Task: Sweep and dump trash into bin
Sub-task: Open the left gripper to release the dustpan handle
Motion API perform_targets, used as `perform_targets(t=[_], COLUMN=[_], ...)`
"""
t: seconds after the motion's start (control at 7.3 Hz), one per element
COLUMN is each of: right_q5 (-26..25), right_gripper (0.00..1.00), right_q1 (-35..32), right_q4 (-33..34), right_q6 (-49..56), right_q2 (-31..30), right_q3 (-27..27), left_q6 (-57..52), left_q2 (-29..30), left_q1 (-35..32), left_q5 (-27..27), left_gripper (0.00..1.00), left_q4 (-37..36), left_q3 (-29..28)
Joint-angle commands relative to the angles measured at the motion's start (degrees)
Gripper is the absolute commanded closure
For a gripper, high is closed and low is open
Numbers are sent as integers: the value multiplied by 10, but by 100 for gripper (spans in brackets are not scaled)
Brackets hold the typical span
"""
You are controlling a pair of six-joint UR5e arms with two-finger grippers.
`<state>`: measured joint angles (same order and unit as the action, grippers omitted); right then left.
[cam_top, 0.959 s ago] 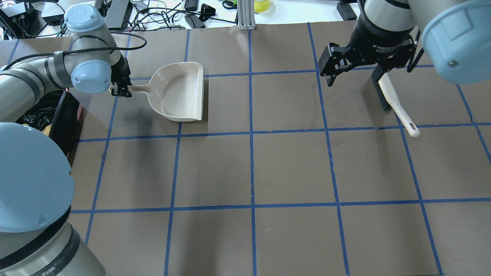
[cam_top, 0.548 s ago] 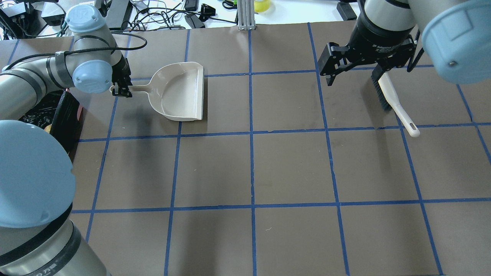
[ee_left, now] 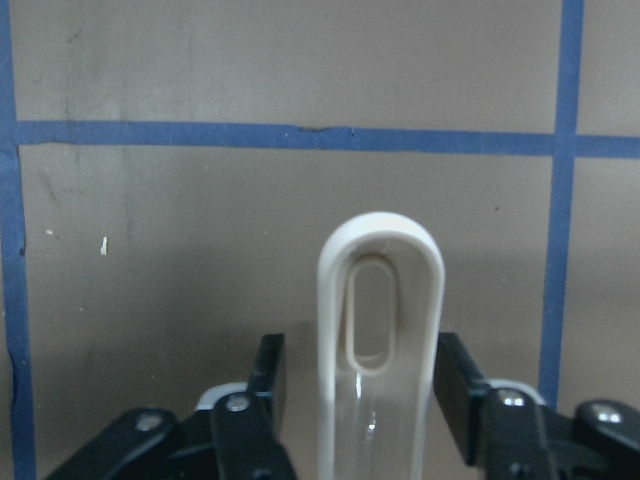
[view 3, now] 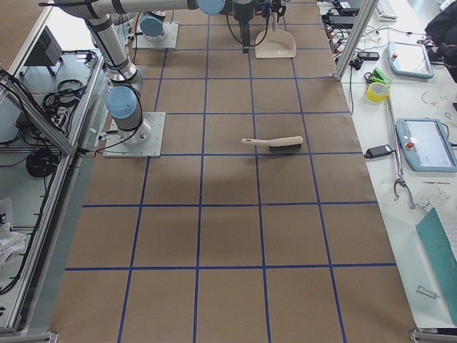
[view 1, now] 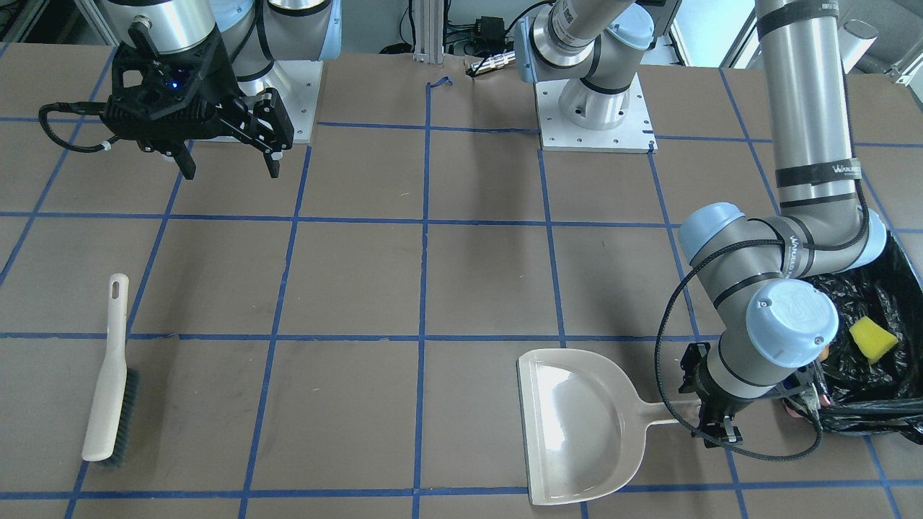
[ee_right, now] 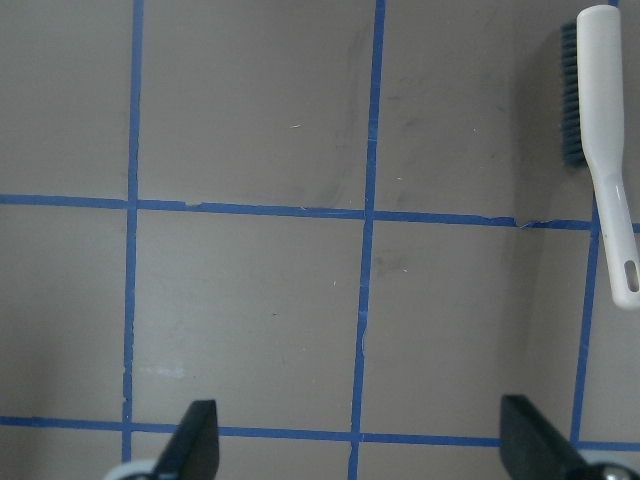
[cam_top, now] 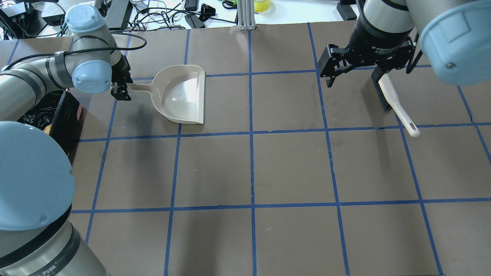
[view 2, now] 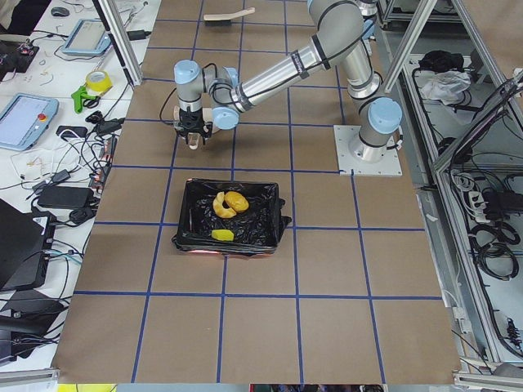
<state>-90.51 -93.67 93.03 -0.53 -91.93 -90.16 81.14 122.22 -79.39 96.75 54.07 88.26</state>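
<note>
The trash lies in the bin (view 2: pixel 186 214): a golden-brown lump (view 2: pixel 237 201) with a pale crescent slice (view 2: pixel 221 206) against it, and a yellow-green wedge (view 2: pixel 221 235), which also shows in the front view (view 1: pixel 872 339). The bin's black bag (view 1: pixel 894 422) sits beside my left arm. My left gripper (cam_top: pixel 121 91) straddles the handle of the beige dustpan (cam_top: pixel 180 96), which rests on the table. In the left wrist view the handle (ee_left: pixel 380 300) stands between the fingers with a narrow gap on one side. My right gripper (cam_top: pixel 353 74) is open and empty above the table.
A white brush (cam_top: pixel 395 103) with dark bristles lies on the table just beyond my right gripper; it also shows in the right wrist view (ee_right: pixel 600 150). Cables and devices crowd the far edge (cam_top: pixel 172 15). The bin's dark wall (cam_top: pixel 65 115) stands at the table's left edge.
The dustpan has settled and turned slightly, its mouth now down on the table and its gloss changed. My left gripper opened a little. The right arm and the brush barely moved.
</note>
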Motion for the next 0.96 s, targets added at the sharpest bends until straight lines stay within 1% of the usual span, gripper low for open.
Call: perform_targets(t=[0.0,0.27,0.41,0.55,0.68,0.82], right_q5=[-1,0,0,-1,-1,0], right_gripper=[0,0,0,0,0,0], right_q1=[1,1,1,1,1,1], right_q4=[2,3,3,2,1,3], right_q6=[1,0,0,1,1,1], right_q2=[0,0,0,0,0,0], right_q3=[0,0,0,0,-1,-2], left_q6=[0,-16,-91,-206,-287,-304], left_q2=[-22,-67,-97,-130,-161,-184], left_q1=[-2,-27,-38,-40,-43,-52], left_q5=[-2,-2,-2,-7,-14,-12], left_gripper=[18,18,16,0,0,0], left_q4=[3,33,40,36,40,50], left_q3=[0,-2,-4,-1,3,10])
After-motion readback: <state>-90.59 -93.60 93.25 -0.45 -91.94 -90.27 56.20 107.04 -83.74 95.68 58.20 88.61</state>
